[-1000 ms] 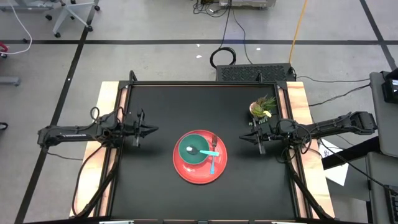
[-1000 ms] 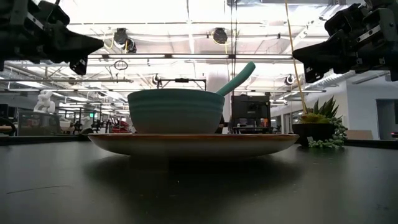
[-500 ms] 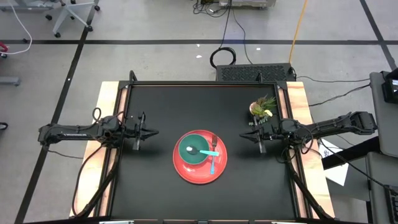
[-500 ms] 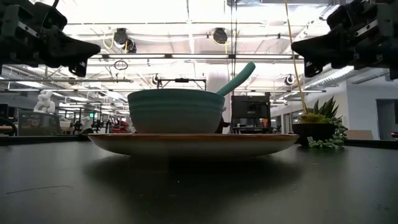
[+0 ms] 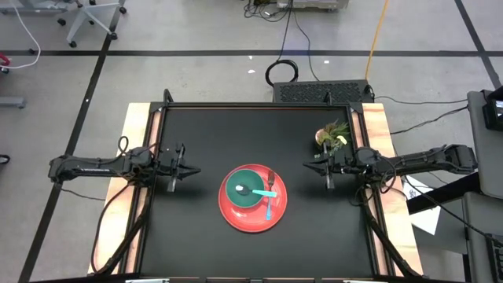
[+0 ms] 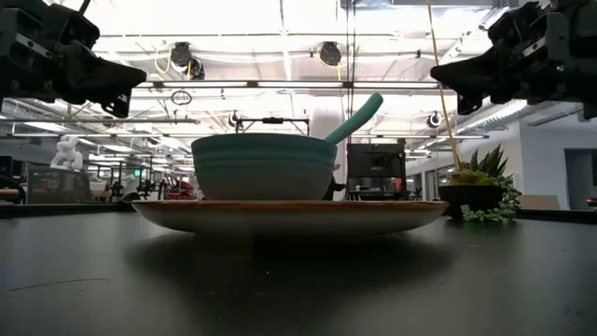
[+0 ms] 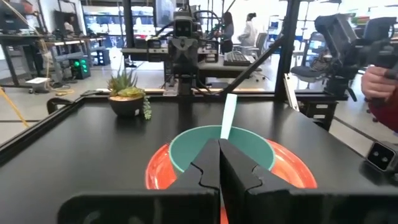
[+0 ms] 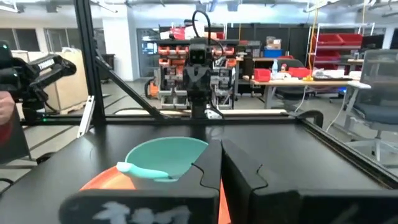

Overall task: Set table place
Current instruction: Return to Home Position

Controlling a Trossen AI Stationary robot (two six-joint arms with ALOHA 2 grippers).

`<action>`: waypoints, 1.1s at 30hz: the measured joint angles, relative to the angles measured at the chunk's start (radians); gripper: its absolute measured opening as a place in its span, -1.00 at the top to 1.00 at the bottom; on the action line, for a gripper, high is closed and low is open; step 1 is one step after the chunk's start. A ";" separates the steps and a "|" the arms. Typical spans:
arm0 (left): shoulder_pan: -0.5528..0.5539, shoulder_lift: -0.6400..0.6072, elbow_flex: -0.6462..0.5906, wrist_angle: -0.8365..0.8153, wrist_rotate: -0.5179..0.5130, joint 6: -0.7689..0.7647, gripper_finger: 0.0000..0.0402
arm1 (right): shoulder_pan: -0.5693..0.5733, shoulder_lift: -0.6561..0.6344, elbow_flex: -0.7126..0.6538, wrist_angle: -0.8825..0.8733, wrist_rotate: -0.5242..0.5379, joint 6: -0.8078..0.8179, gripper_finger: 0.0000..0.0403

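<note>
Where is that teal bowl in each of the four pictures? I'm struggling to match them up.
High view: teal bowl mid-table, on the red plate.
Low view: left of centre, on the plate.
Left wrist view: straight ahead, beyond the left pincer.
Right wrist view: ahead, beyond the right pincer.
Shared landmark: the red plate underneath.

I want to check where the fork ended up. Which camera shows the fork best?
The high view: the fork lies in full on the plate, beside the bowl. In the low view it does not show above the plate's rim, and neither wrist view shows it.
</note>
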 joint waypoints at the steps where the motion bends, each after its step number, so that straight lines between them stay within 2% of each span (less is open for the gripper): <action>1: -0.005 0.000 0.000 -0.002 0.000 0.001 1.00 | 0.000 -0.010 0.000 -0.001 -0.001 -0.003 1.00; 10: -0.018 0.000 0.000 -0.013 -0.001 0.012 1.00 | 0.048 -0.118 -0.011 0.018 -0.002 -0.053 1.00; 24: -0.018 0.000 0.001 0.010 -0.001 0.043 1.00 | 0.064 -0.274 -0.011 -0.060 0.002 -0.081 1.00; 33: -0.018 0.000 0.001 0.001 0.000 0.027 1.00 | 0.064 -0.438 -0.006 -0.354 0.002 -0.031 1.00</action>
